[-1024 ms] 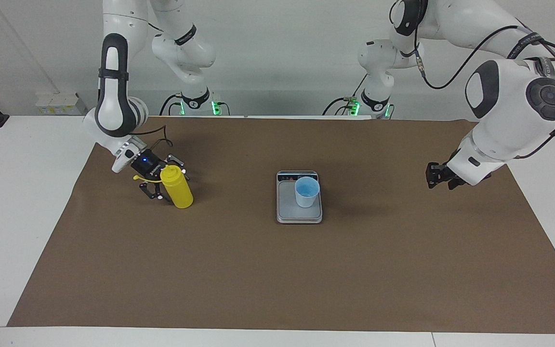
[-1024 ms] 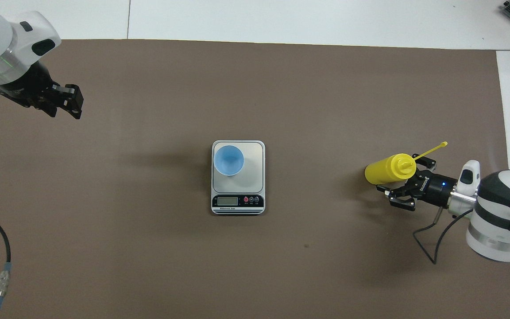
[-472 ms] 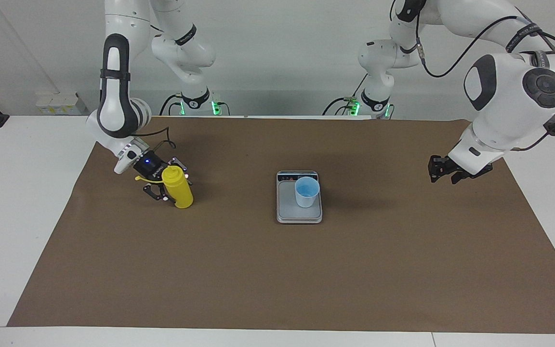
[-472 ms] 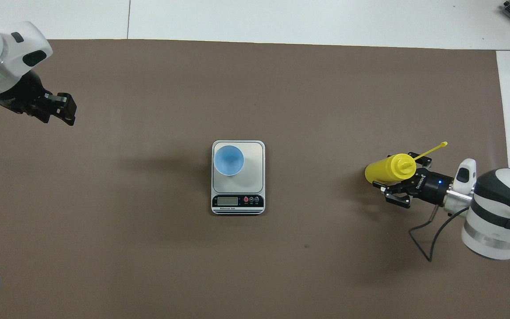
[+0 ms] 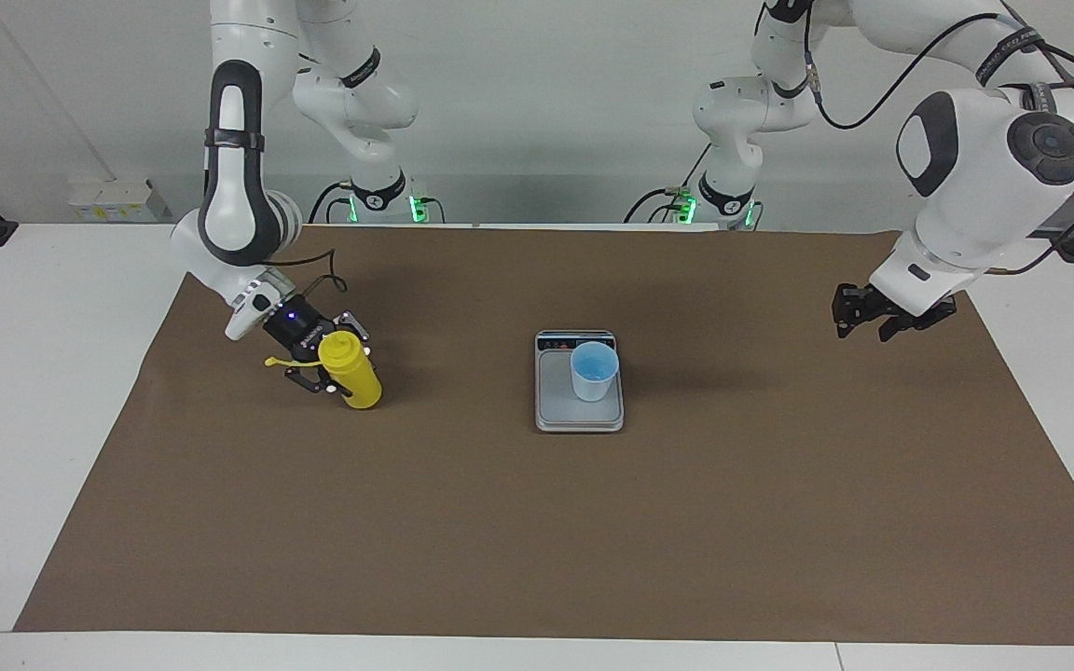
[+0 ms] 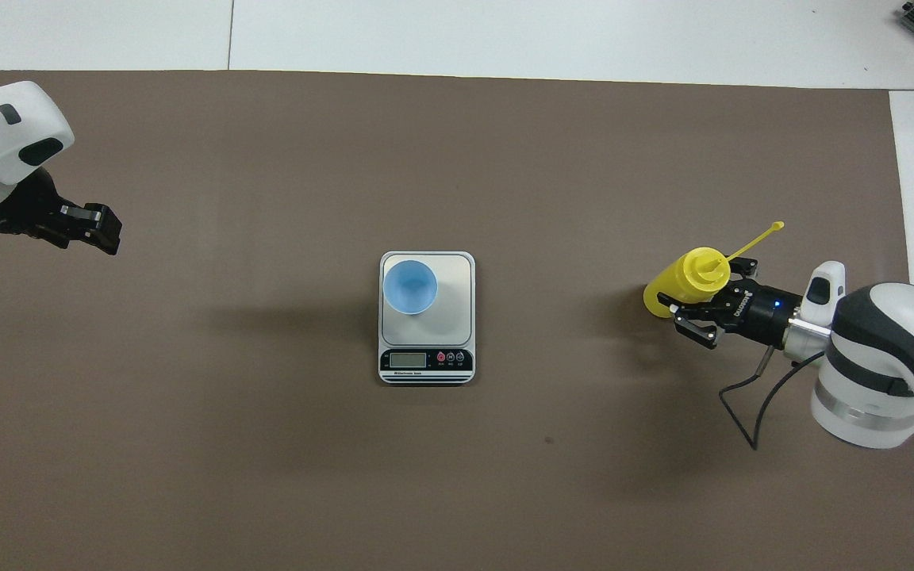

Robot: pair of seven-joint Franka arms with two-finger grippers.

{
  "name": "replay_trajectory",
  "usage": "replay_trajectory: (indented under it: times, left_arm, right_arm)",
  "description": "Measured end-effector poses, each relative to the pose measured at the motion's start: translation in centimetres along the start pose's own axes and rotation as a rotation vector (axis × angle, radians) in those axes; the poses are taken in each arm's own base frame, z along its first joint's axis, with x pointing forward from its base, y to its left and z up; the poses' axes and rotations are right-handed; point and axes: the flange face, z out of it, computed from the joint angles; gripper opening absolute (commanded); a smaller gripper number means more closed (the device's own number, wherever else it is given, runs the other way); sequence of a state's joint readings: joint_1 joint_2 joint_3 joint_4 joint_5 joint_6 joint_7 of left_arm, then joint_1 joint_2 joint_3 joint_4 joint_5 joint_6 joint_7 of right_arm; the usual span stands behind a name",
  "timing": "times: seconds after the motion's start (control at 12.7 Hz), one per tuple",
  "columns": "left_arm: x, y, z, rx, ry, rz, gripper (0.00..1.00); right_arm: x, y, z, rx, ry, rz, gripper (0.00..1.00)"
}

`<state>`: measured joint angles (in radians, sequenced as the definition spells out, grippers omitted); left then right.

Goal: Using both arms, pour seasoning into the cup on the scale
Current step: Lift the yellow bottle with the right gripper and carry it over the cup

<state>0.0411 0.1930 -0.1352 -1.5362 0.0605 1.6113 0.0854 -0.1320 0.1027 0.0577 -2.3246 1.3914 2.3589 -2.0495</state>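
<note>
Facing view: right gripper (image 5: pixel 327 368) is clamped on the bottle (image 5: pixel 355 375), one finger on each side of its upper body. The bottle leans, nozzle tipped toward the gripper, base low at the mat (image 5: pixel 537 531), toward the scale. I can't tell whether the base touches the mat. The scale (image 5: pixel 556 412) sits mid-mat, display strip on the edge nearer the robots. The cup (image 5: pixel 593 370) stands upright on its plate, in the corner away from the display and toward the left arm's end. Cup and bottle are well apart. Left gripper (image 5: pixel 843 317) hangs over the mat's edge at the left arm's end, holding nothing. Its state: can't tell. The left arm waits.

Overhead view: the bottle (image 6: pixel 683 279) shows nozzle-up in the right gripper (image 6: pixel 675 317), with the cap strap (image 6: pixel 754 240) sticking out away from the scale. The cup (image 6: pixel 410 286) looks empty and takes one corner of the scale (image 6: pixel 451 305). Left gripper (image 6: pixel 100 232) is over bare mat, well apart from the scale.
</note>
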Motion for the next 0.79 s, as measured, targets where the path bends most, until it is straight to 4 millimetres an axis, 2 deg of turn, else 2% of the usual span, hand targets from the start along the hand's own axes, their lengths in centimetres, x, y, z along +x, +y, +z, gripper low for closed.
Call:
replay_trajectory:
  times: [0.24, 0.47, 0.79]
  left_arm:
    - [-0.1, 0.4, -0.3, 0.001, 0.01, 0.007, 0.59]
    - [-0.4, 0.8, -1.3, -0.013, 0.025, 0.007, 0.59]
    - [-2.1, 0.3, -5.3, -0.014, 0.025, -0.009, 0.59]
  right_arm:
    - [4.6, -1.3, 2.4, -0.015, -0.012, 0.023, 0.43]
    - [8.3, -3.0, 4.3, -0.025, -0.062, 0.012, 0.43]
    - [13.1, -4.3, 5.8, -0.006, -0.184, -0.036, 0.43]
